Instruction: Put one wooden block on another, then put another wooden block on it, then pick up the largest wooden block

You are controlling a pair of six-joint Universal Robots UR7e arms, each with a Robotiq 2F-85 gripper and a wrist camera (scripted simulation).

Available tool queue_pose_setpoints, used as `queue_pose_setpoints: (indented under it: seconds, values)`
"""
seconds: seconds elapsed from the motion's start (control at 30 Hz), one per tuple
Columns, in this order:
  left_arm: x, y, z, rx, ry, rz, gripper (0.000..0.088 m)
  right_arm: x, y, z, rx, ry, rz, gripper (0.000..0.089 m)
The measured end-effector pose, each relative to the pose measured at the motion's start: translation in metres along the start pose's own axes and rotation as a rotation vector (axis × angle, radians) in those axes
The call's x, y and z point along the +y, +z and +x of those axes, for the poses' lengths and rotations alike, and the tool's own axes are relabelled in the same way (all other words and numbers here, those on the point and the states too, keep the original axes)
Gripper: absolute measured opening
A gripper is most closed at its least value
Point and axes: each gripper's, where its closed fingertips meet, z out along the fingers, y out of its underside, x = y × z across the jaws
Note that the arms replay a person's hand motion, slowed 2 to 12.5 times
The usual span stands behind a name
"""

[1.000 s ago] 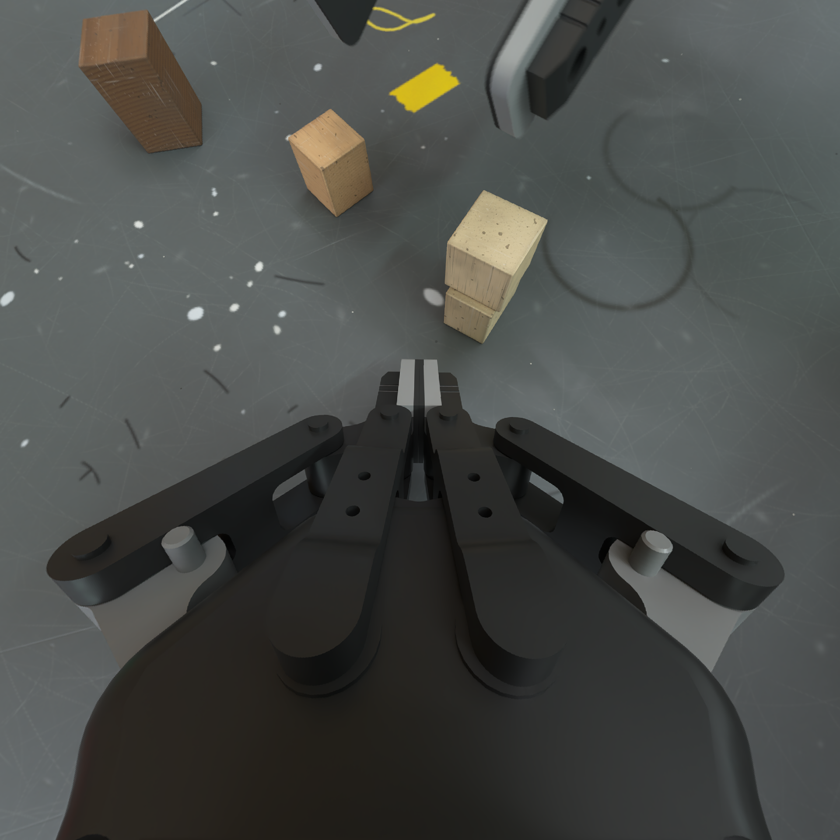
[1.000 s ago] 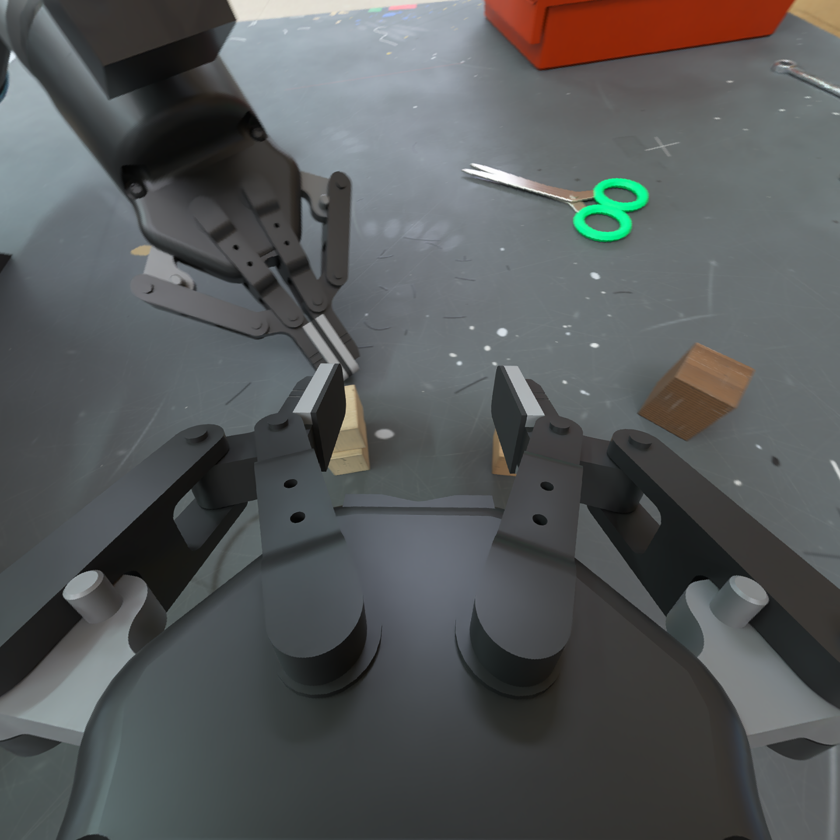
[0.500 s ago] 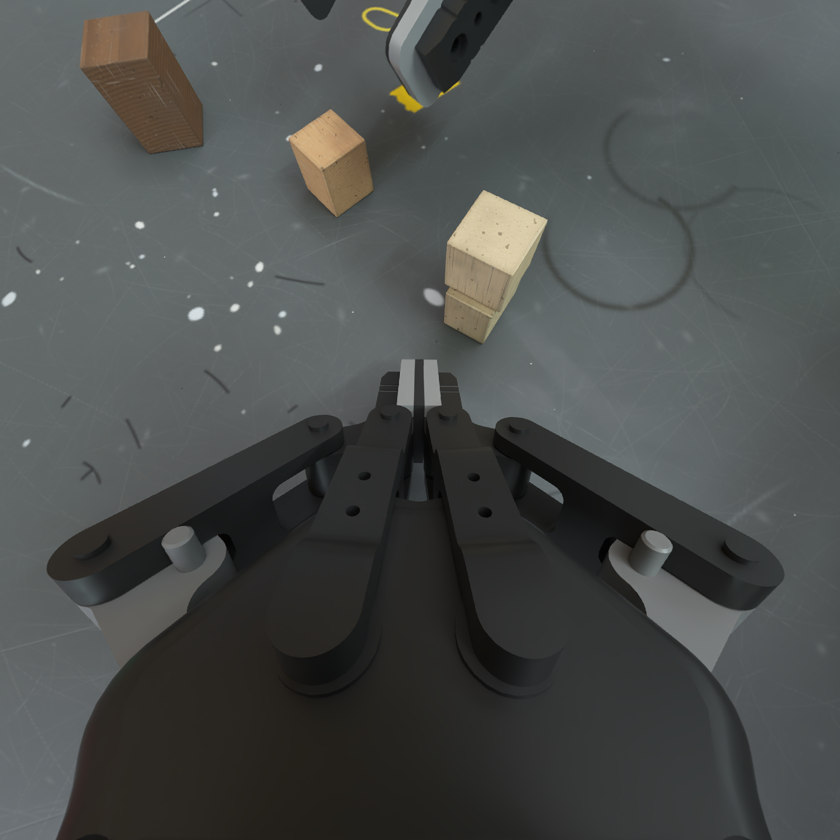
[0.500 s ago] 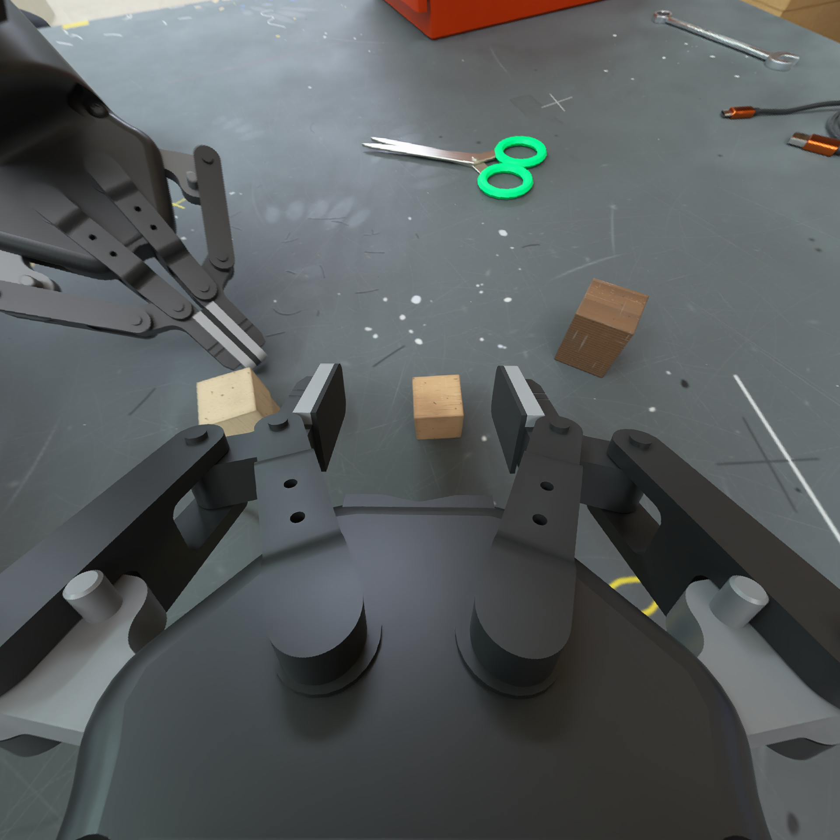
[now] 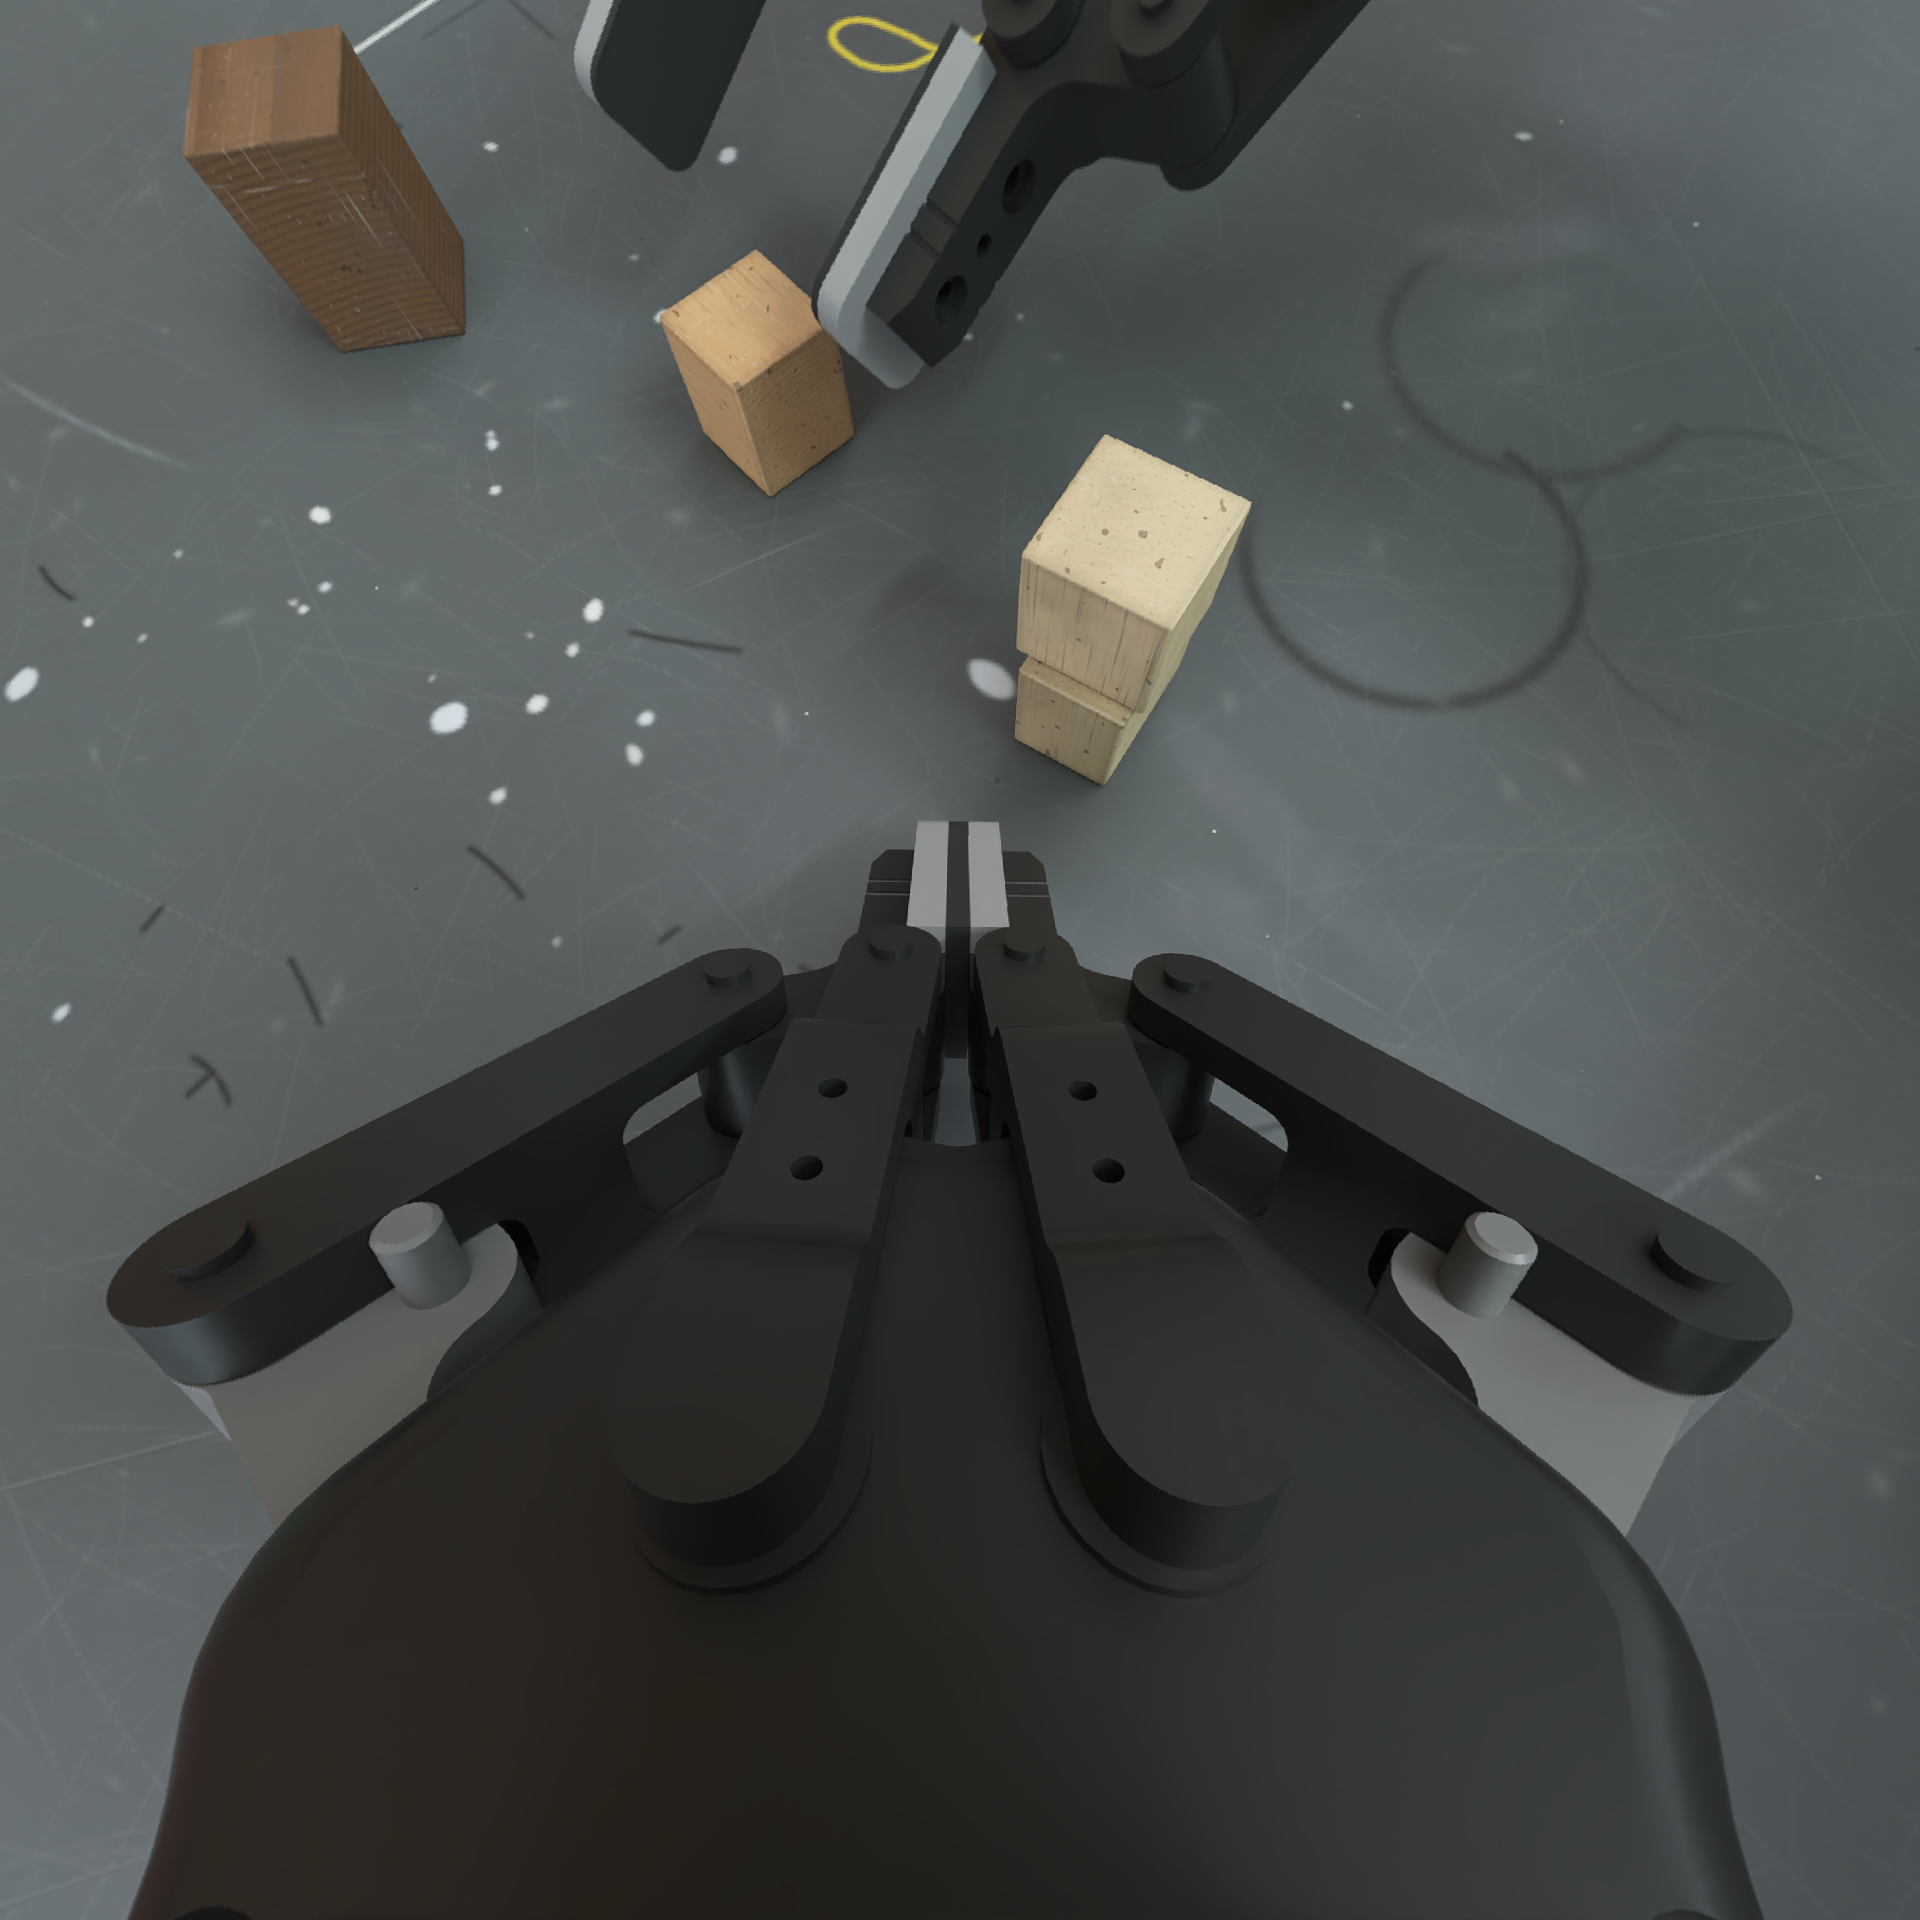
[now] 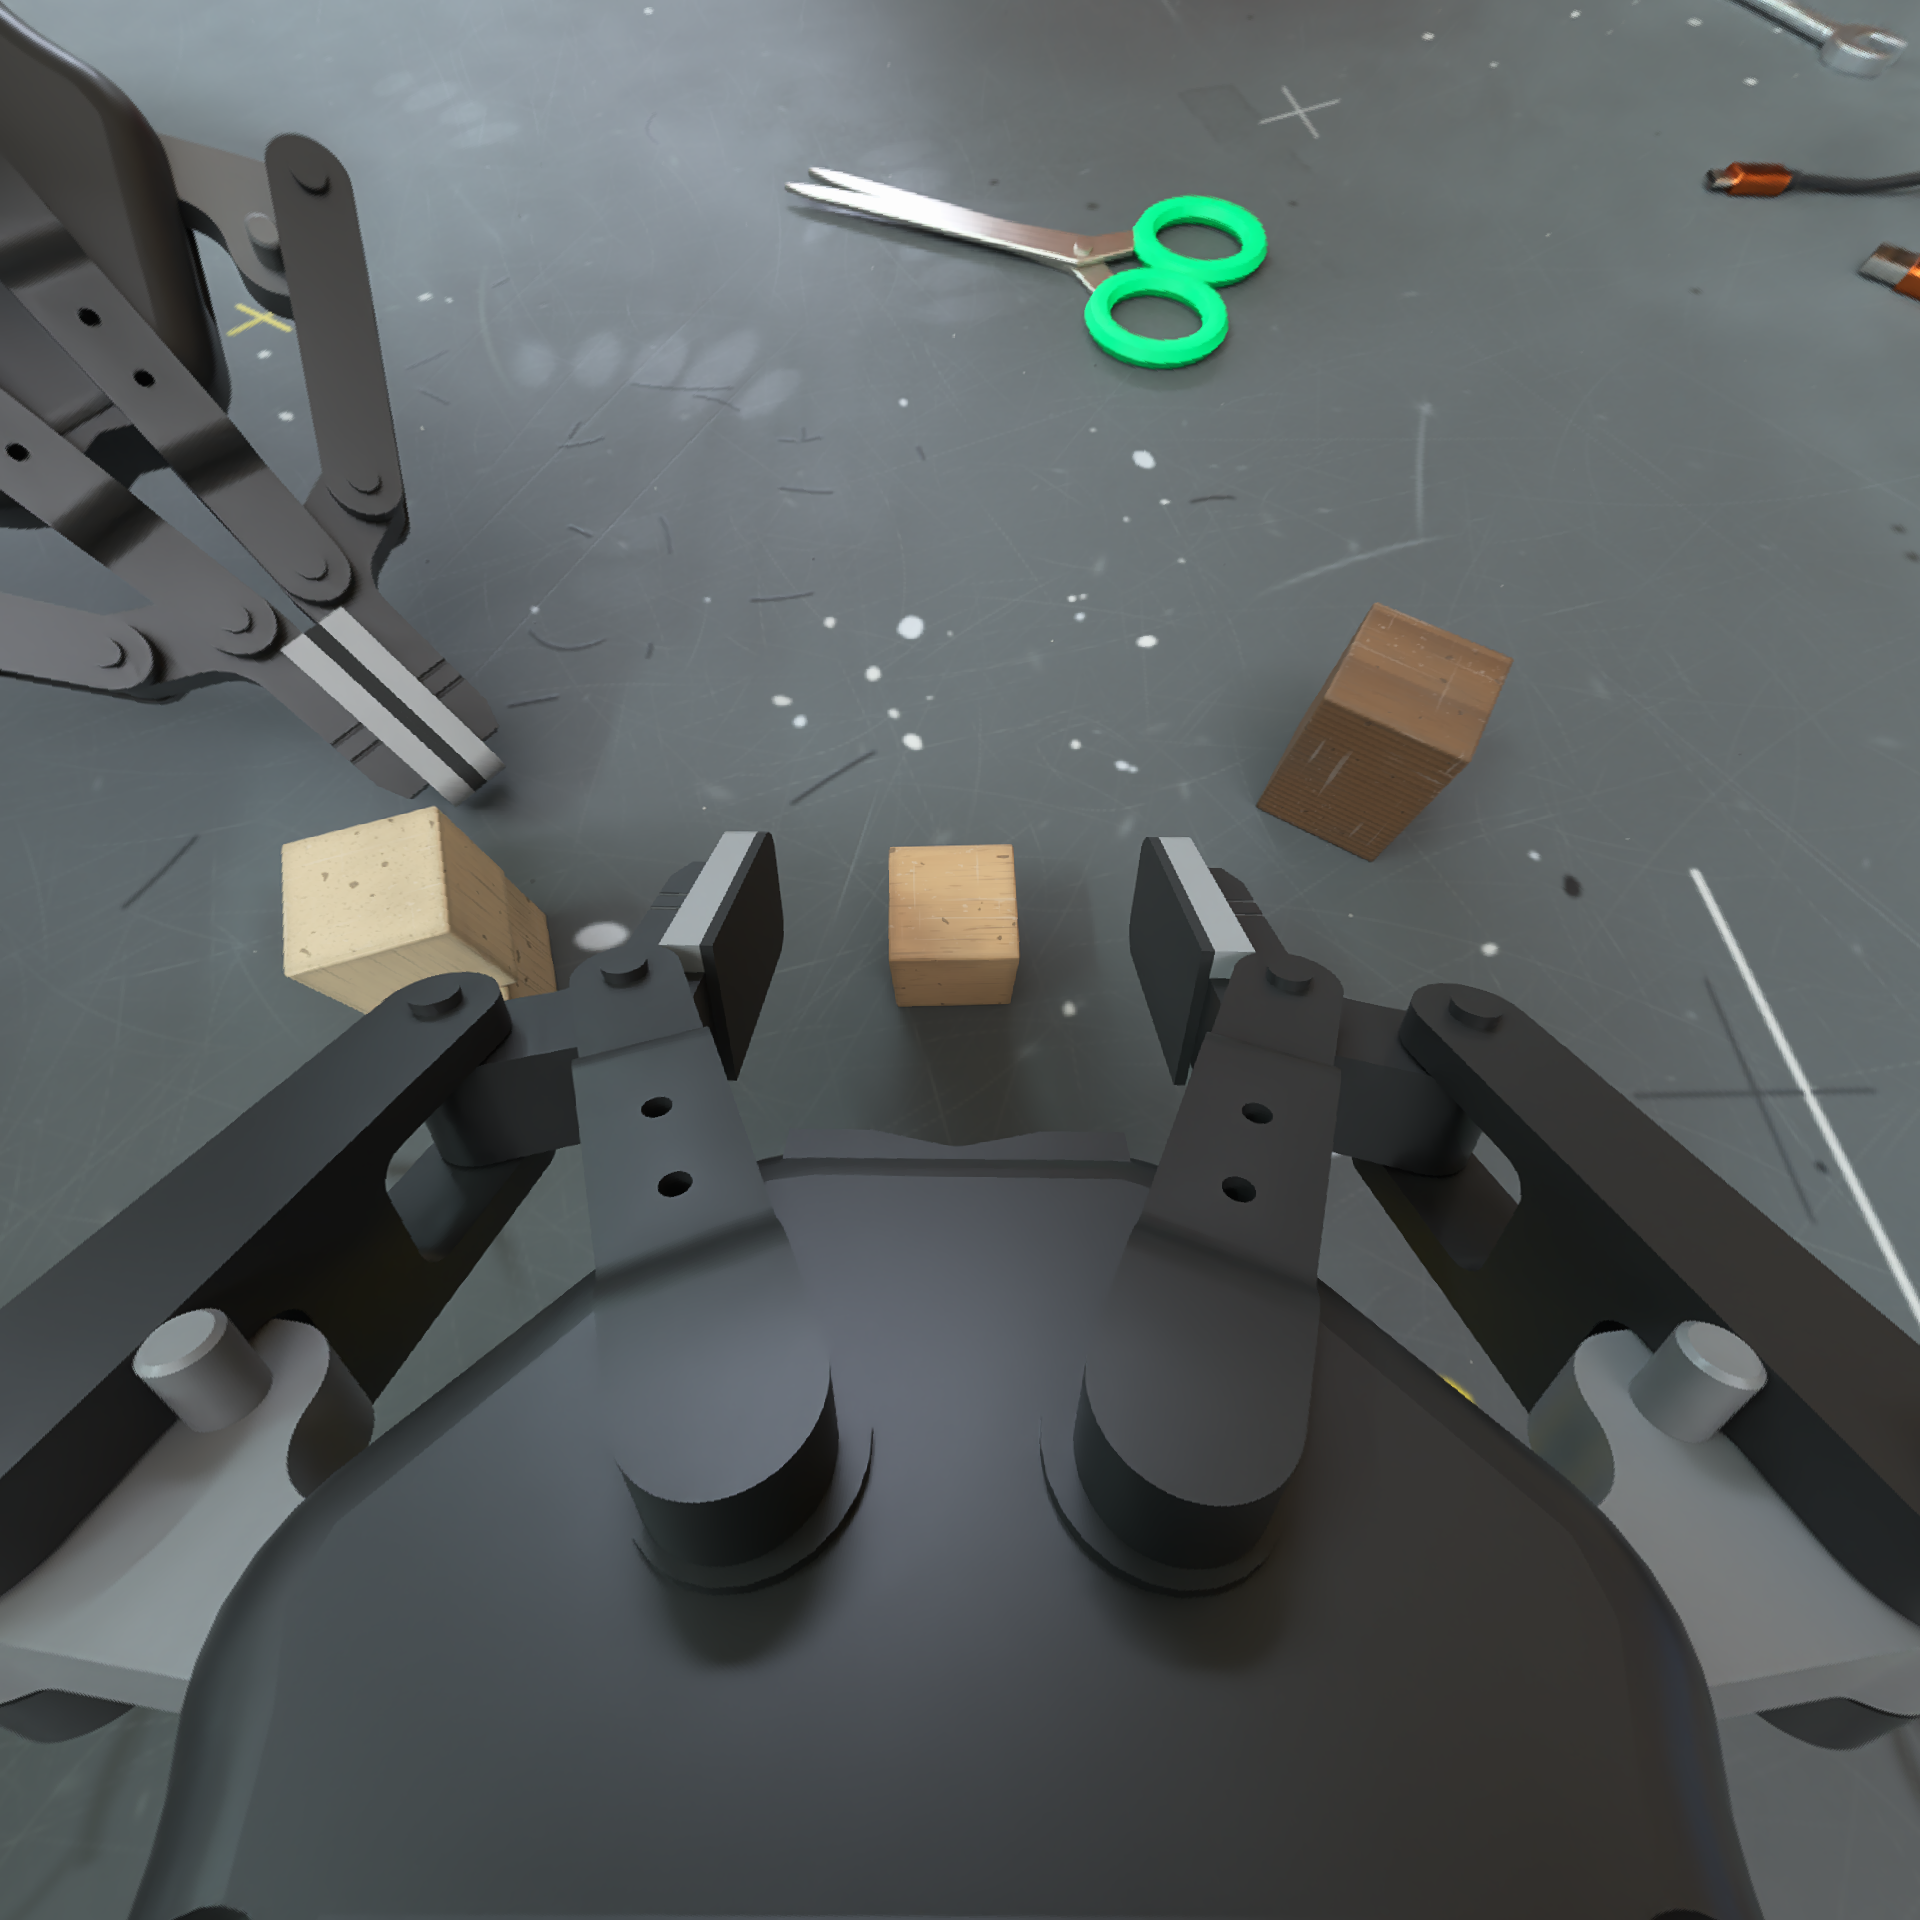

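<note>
Tan block (image 6: 952, 923) between spread right hand (image 6: 956, 935).

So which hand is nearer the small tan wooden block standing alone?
Right. The right hand is open, its fingers either side of the small tan wooden block. The left hand is shut, farther off beside the pale two-block stack.
</note>
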Motion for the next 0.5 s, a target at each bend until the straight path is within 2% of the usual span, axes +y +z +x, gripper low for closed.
queue_pose_setpoints:
  seconds: [0.3,0.5]
  values:
    - [0.0,0.0,0.0,0.0,0.0,0.0,0.0,0.009,0.011,-0.001,-0.018,-0.021,-0.066,0.0608]
    - [0.0,0.0,0.0,0.0,0.0,0.0,0.0,0.013,0.015,-0.002,-0.02,-0.035,-0.102,0.0536]
